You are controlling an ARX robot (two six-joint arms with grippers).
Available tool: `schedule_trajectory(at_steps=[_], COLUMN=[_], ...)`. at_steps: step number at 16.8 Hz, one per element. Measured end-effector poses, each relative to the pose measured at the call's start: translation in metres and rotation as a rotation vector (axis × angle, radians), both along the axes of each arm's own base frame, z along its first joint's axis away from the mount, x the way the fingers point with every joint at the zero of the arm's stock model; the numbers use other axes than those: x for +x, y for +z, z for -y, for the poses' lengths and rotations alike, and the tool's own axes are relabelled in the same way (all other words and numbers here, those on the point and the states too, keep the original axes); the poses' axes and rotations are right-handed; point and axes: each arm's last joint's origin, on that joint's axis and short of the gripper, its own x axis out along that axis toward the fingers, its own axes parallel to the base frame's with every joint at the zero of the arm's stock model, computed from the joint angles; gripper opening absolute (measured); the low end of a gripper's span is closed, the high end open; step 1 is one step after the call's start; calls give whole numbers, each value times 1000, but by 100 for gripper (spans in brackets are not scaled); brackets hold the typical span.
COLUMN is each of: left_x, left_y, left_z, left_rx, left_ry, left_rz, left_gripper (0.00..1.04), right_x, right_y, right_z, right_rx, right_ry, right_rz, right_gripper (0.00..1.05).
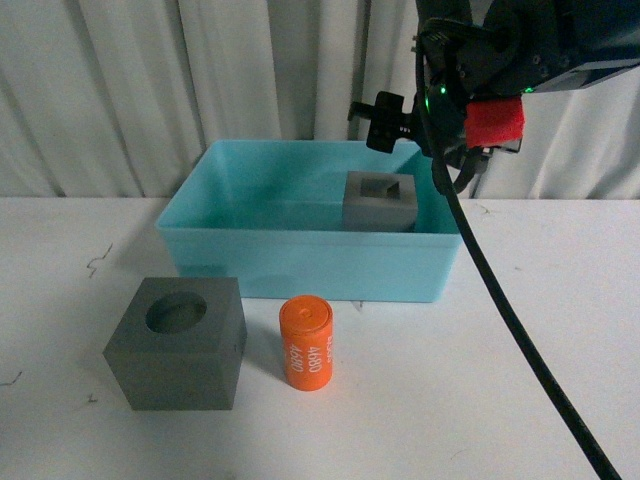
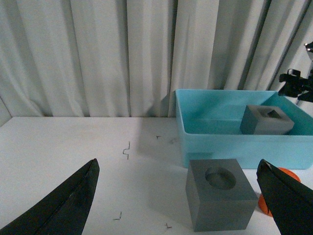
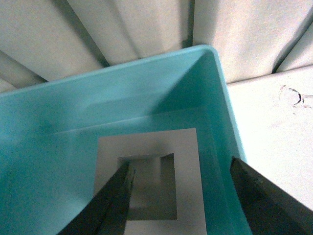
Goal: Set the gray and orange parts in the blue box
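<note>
Progress is standing at one part of three: the gray cube with the rectangular recess (image 1: 380,200) is sitting inside the blue box (image 1: 300,265), close to its far right corner. The right hand (image 3: 181,161) is hovering directly above that cube, over the box's interior, with its fingers spread wide and gripping nothing; it appears to be clear of the cube. The gray cube with the round recess (image 1: 178,340) is resting on the white surface (image 1: 500,380) in front of the box, off its near left corner. The orange cylinder (image 1: 306,342) is standing upright just beside that cube, in front of the box's near wall and apart from it. The left hand (image 2: 178,161) is waiting to the left of the box, wide open and empty, facing the round-recess cube. By my reading, those two outside parts are awaiting pickup and a lift over the box's near wall.
</note>
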Motion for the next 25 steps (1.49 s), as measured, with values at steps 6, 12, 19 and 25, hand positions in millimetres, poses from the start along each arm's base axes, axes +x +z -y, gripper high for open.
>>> schedule_trajectory(at_steps=[6,12,19,25], left_x=[0,0,0,0], left_y=[0,0,0,0], left_z=[0,0,0,0], left_rx=[0,0,0,0], left_ry=[0,0,0,1], left_rz=[0,0,0,0], left_gripper=[98,98,98,98], right_x=[-148,-345,-367,-380], right_y=[119,21,23,10], right_z=[96,144,162,164], right_rx=[75,43,-222,-241], right_ry=[-101,-165,-10,-9], right_rz=[372,55,591,584], right_gripper=[98,97,26,2])
